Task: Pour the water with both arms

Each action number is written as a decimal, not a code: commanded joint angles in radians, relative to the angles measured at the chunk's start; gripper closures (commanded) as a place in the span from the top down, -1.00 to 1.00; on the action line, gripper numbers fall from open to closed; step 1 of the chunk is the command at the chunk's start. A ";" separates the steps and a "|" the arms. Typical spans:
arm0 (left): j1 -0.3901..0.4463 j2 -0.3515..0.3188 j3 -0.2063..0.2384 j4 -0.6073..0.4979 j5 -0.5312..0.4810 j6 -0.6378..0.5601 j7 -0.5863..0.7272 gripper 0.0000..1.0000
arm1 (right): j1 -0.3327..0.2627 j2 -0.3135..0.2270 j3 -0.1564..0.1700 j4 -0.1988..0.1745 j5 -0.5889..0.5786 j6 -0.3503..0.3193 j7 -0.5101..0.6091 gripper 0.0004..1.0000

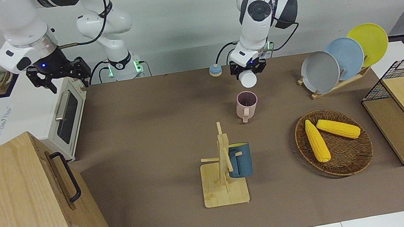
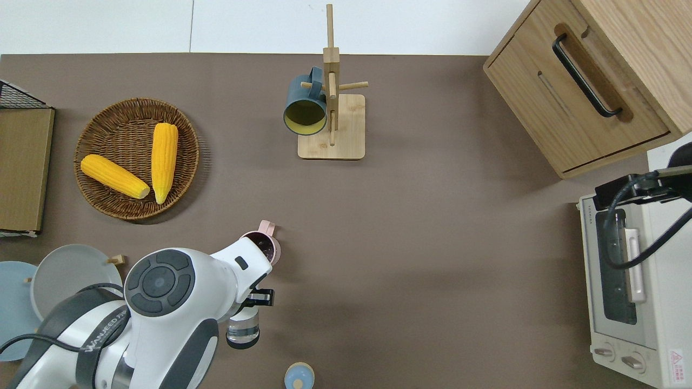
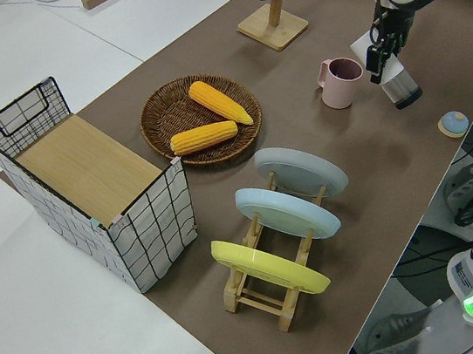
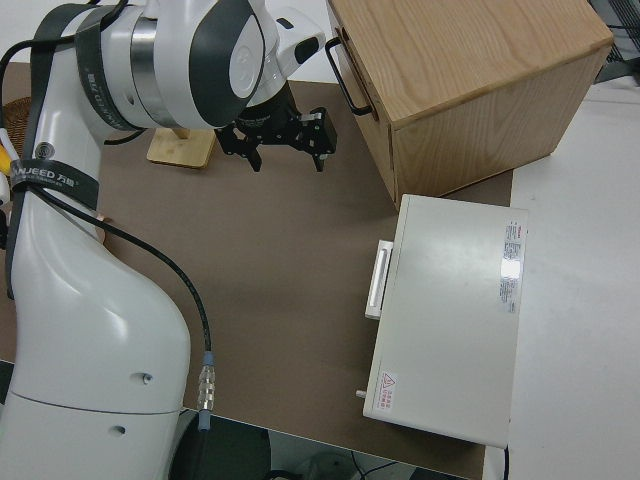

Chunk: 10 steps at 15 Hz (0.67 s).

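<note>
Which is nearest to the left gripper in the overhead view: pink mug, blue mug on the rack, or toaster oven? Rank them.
From the left gripper, which holds a clear bottle:
1. Pink mug, on the table right by it.
2. Blue mug, hung on the rack, farther from the robots.
3. Toaster oven, at the right arm's end.

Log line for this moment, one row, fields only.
left gripper: shut on clear bottle, tilted toward pink mug | bottle cap: on table | right arm: parked, open
</note>
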 commanded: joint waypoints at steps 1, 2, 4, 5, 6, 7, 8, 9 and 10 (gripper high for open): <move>-0.006 0.010 0.009 0.057 0.007 -0.061 -0.013 -1.00 | -0.008 -0.019 0.004 -0.019 0.003 0.003 -0.023 0.98; -0.004 0.010 0.009 0.063 0.007 -0.069 -0.015 -1.00 | -0.008 -0.019 0.004 -0.019 0.003 0.003 -0.023 0.98; -0.004 0.026 0.009 0.088 0.007 -0.092 -0.012 -1.00 | -0.008 -0.019 0.004 -0.019 0.003 0.003 -0.023 0.98; -0.004 0.033 0.009 0.101 0.007 -0.110 -0.016 -1.00 | -0.008 -0.019 0.004 -0.019 0.004 0.003 -0.023 0.98; -0.004 0.040 0.009 0.112 0.007 -0.130 -0.017 -1.00 | -0.008 -0.019 0.004 -0.019 0.003 0.003 -0.023 0.98; -0.004 0.041 0.009 0.120 0.007 -0.146 -0.018 -1.00 | -0.008 -0.019 0.004 -0.019 0.004 0.003 -0.023 0.98; -0.004 0.041 0.009 0.120 0.007 -0.152 -0.017 -1.00 | -0.008 -0.019 0.004 -0.019 0.003 0.003 -0.023 0.98; -0.004 0.041 0.009 0.120 0.007 -0.155 -0.018 -1.00 | -0.008 -0.019 0.004 -0.019 0.003 0.003 -0.023 0.98; -0.004 0.040 0.009 0.120 0.007 -0.158 -0.017 -1.00 | -0.008 -0.019 0.006 -0.019 0.003 0.003 -0.023 0.98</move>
